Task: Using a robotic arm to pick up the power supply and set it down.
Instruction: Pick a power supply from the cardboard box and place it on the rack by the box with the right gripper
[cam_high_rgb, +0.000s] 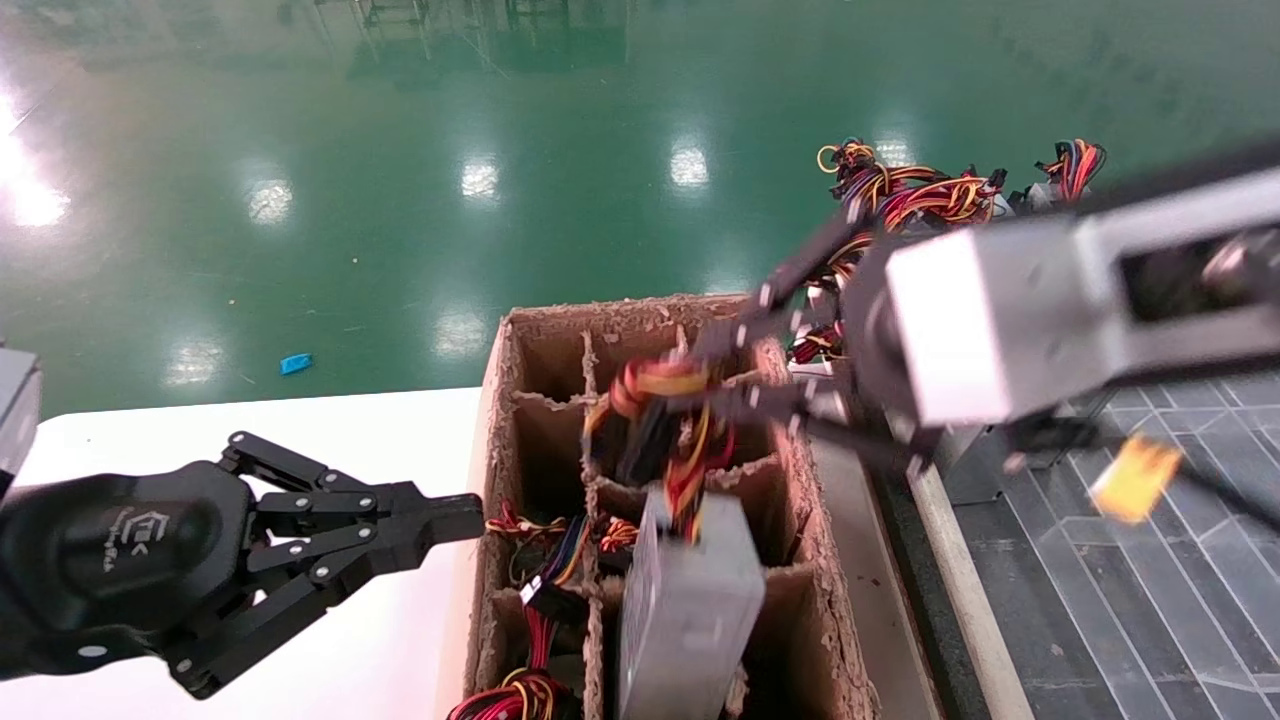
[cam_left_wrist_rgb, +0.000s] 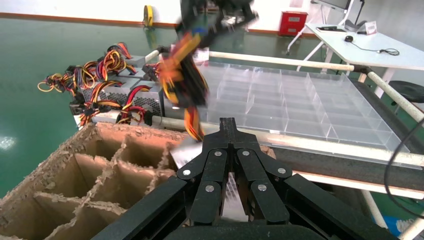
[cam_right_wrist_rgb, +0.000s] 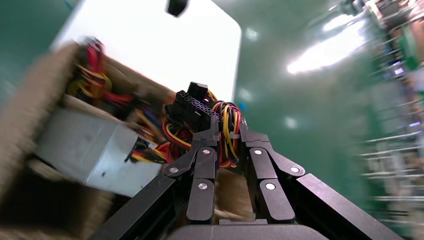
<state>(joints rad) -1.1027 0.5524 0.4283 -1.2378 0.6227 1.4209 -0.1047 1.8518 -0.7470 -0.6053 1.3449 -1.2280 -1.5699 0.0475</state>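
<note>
The power supply (cam_high_rgb: 690, 605), a silver-grey metal box, hangs tilted by its red, yellow and black wire bundle (cam_high_rgb: 655, 395) over the middle cells of a cardboard divider box (cam_high_rgb: 640, 312). My right gripper (cam_high_rgb: 705, 378) reaches in from the right and is shut on that bundle. In the right wrist view the wires (cam_right_wrist_rgb: 226, 131) run between the fingers (cam_right_wrist_rgb: 202, 150) and the metal box (cam_right_wrist_rgb: 90, 150) hangs beyond. My left gripper (cam_high_rgb: 445, 518) is parked, shut and empty, beside the carton's left wall. Its wrist view shows the hanging wires (cam_left_wrist_rgb: 184, 80).
Other cells of the carton hold more wired units (cam_high_rgb: 545, 590). Several power supplies (cam_high_rgb: 905, 195) with tangled cables lie beyond the carton on the right. A clear compartment tray (cam_left_wrist_rgb: 300, 100) lies to its right. A white table (cam_high_rgb: 300, 430) is on the left.
</note>
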